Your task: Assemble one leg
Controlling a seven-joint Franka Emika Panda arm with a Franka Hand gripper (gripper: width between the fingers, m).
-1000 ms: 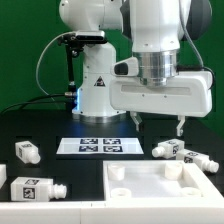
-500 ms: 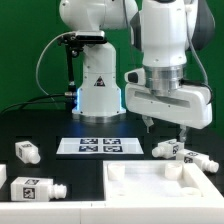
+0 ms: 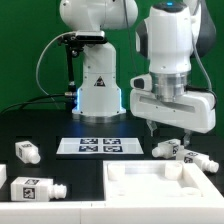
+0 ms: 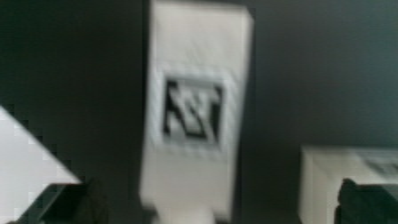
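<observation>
The table [image 3: 40,125] is matt black, and a plain green backdrop [image 3: 20,50] closes the room behind it. Well off to the exterior view's left of the gripper [image 3: 166,131] lie a rear leg [image 3: 26,152] and a front leg [image 3: 33,188], apart from each other. Nearer the gripper, still on that side, the marker board [image 3: 97,146] lies flat before the arm's white base [image 3: 98,90]. The slab [image 3: 150,200] fills the table in front of and below the gripper. The gripper hangs over the table with its fingers spread wide and nothing held. The leg [image 3: 168,149] lies on the table just beneath it, untouched; in the wrist view the leg [image 4: 192,100] runs lengthwise between the dark fingertips [image 4: 45,205], tag up. Just beyond, toward the exterior view's right, lies an end leg [image 3: 197,160].
</observation>
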